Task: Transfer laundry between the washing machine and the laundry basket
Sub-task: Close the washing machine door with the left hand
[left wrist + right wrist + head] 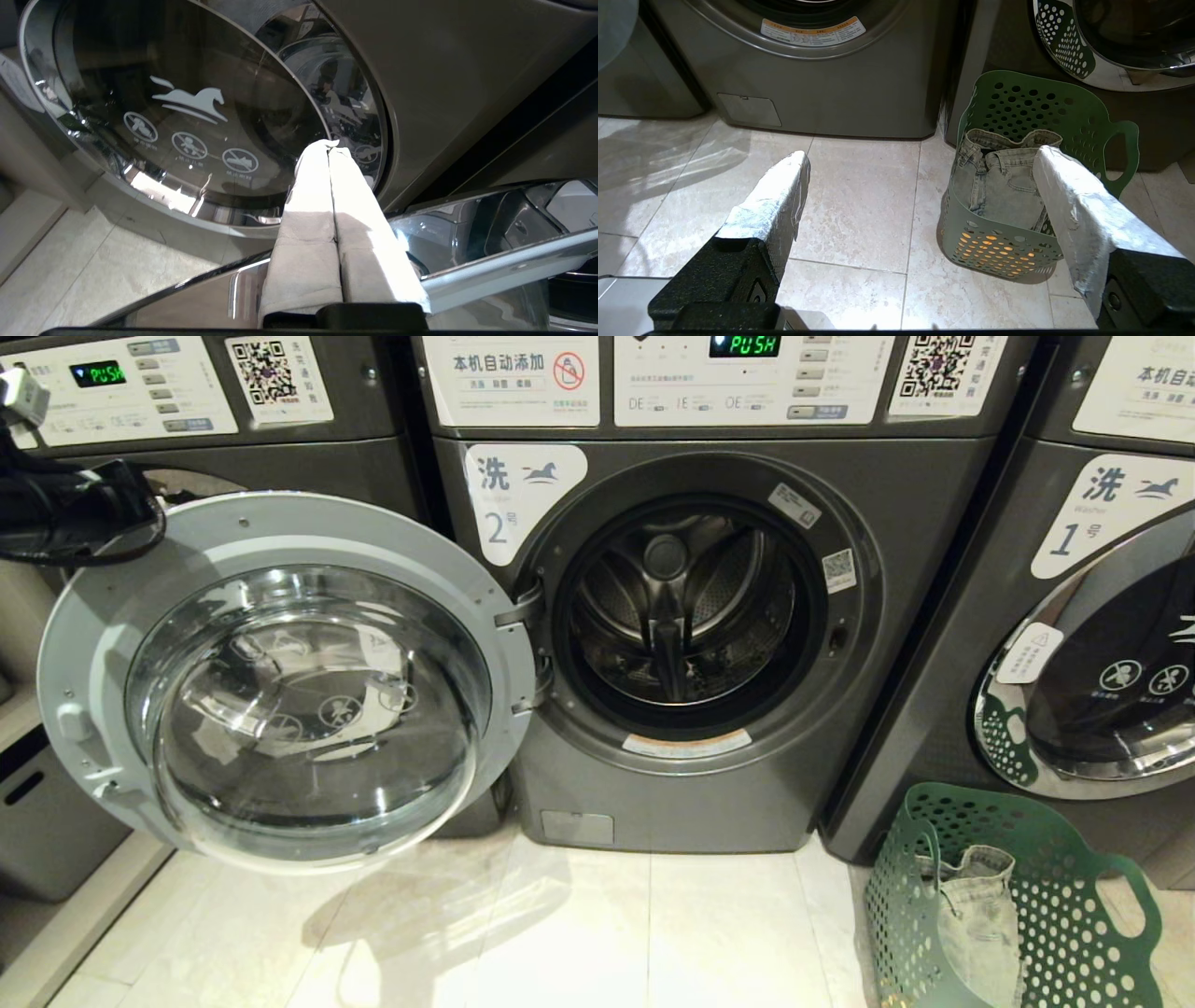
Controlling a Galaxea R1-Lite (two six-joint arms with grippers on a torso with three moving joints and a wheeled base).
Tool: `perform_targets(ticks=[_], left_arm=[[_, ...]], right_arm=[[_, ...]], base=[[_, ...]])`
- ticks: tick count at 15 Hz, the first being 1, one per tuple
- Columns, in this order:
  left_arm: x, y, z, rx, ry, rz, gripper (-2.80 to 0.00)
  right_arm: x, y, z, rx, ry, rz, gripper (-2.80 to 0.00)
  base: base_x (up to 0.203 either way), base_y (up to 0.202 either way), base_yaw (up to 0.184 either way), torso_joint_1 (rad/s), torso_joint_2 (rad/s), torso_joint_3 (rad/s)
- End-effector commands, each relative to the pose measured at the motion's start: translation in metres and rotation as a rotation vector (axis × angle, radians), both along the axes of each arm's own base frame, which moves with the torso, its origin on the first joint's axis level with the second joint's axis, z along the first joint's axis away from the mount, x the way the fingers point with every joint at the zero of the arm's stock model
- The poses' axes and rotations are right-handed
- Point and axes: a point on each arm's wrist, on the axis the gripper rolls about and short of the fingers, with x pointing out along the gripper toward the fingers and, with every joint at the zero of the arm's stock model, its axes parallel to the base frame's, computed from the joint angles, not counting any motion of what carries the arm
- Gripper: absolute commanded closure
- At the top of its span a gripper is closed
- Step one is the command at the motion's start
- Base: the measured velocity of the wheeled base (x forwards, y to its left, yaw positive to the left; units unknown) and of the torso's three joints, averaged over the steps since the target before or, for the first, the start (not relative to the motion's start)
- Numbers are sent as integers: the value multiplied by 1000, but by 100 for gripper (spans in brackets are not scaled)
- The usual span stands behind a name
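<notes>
Dark grey front-loading washing machine (709,644) marked 2: round chrome-and-glass door (289,681) swung fully open to the robot's left, steel drum (686,611) exposed. No cloth visible inside the drum from the head view.

Green perforated plastic laundry basket (1017,233) sits on the pale tiled floor (859,196), just beside the machine's lower corner on the robot's right. Inside it, a pale grey-beige denim garment (999,182), slumped against the basket's near wall, waistband uppermost, long axis running roughly top-to-floor of the basket. An orange glow shows through the lower holes; cannot tell what it is.

Right gripper (920,205): jaws released, spread wide, holding nothing. The basket lies ahead of and below these jaws, offset toward one finger, whose wrapped pad overlaps the garment in the right wrist view. No contact visible.

Left gripper (331,200): jaws clenched together, padded fingers pressed flat, nothing between them. It points at the closed glass door of a neighbouring machine (196,126), with the chrome edge of the open door close under the fingers. In the head view only a dark part of the left arm shows at the upper left edge, above the open door.

Judgement: the right arm is much the nearer to the denim garment. The coming move turns on the left gripper pushing the open door toward shut, while the garment stays in the basket.
</notes>
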Motion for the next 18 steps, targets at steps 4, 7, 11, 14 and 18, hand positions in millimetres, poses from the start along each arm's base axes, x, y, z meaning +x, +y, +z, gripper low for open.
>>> perform_targets(ticks=[4, 7, 11, 14, 18], left_arm=[[-20, -6, 3, -32, 111, -4, 0], [-42, -16, 13, -48, 159, -27, 0], [-98, -57, 35, -90, 255, -200, 0], [-135, -105, 44, -98, 322, -415, 0], [-169, -189, 50, -38, 340, -780, 0]], right_arm=[[0, 0, 0, 2, 2, -1, -280], [0, 0, 0, 2, 1, -1, -280], [0, 0, 0, 2, 1, -1, -280], [0, 0, 0, 1, -3, -14, -280], [1, -1, 0, 0, -13, -24, -280]], base=[[0, 0, 0, 0, 0, 0], [0, 0, 0, 0, 0, 0], [0, 0, 0, 0, 0, 0], [0, 0, 0, 0, 0, 0], [0, 0, 0, 0, 0, 0]])
